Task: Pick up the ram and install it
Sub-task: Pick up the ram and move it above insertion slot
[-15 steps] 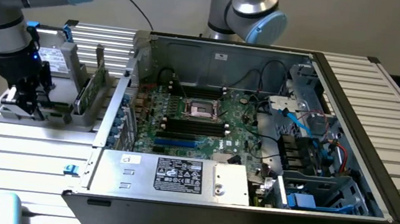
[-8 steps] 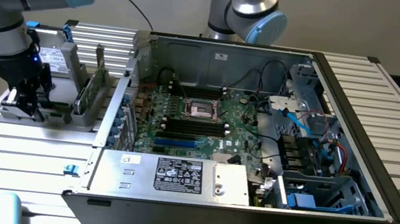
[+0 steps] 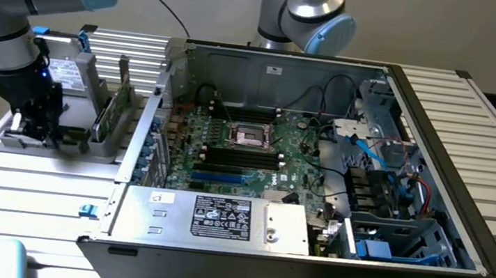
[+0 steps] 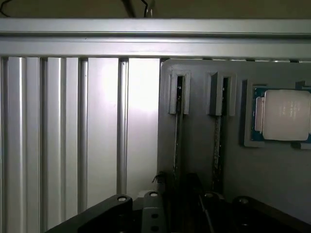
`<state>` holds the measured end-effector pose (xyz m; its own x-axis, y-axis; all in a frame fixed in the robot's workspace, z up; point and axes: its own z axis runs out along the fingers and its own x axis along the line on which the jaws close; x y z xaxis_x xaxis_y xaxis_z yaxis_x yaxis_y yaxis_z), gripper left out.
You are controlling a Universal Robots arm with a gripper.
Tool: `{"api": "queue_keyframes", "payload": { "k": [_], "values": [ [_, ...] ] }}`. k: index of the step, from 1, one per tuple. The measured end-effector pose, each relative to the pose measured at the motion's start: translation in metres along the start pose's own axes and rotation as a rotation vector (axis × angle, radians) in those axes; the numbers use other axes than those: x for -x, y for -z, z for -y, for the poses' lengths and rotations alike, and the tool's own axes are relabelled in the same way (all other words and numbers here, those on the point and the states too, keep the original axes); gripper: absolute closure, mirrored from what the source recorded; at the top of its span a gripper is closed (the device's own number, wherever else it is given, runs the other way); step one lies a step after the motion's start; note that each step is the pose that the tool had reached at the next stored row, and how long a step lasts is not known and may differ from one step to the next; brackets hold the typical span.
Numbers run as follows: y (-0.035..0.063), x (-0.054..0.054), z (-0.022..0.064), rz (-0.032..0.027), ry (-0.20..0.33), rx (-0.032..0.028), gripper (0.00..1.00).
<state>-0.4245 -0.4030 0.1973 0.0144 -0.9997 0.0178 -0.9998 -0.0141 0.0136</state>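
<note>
Claw (image 4: 180, 201) at the ram (image 4: 178, 136), ram slotted edgewise in grey holder (image 4: 197, 145)

Slatted alu-profile table (image 3: 27, 187), pale grey, ribs running along exterior view's left-right. Directly on it: open PC case (image 3: 214, 268) lying on its side, open face up, covering centre & exterior view's right of table. Grey parts holder (image 3: 98, 143) at exterior view's left, just beside case wall; touching or not, can't tell. Small blue piece (image 3: 86, 210) on slats, near case's front corner. Bare slats in front of holder.
</note>
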Motion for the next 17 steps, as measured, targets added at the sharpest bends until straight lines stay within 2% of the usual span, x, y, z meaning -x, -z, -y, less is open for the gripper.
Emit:
{"api": "queue_keyframes", "payload": {
  "k": [1,3,4,5,9,12,17],
  "values": [
    [0.0,0.0,-0.0001,0.0005,0.0,0.0,0.72],
    [0.0005,0.0,-0.0002,0.0017,-0.001,-0.0008,0.84],
    [0.0013,0.0,-0.0002,0.0029,-0.001,-0.0022,0.84],
    [0.0028,0.0,-0.0002,0.0035,-0.001,-0.0042,0.87],
    [0.0101,0.0,-0.0005,0.0046,-0.001,-0.0147,0.87],
    [0.0197,0.0,-0.0008,0.0045,-0.001,-0.0176,0.87],
    [0.0418,-0.001,-0.0018,0.0045,-0.001,-0.0182,0.87]
  ]
}}
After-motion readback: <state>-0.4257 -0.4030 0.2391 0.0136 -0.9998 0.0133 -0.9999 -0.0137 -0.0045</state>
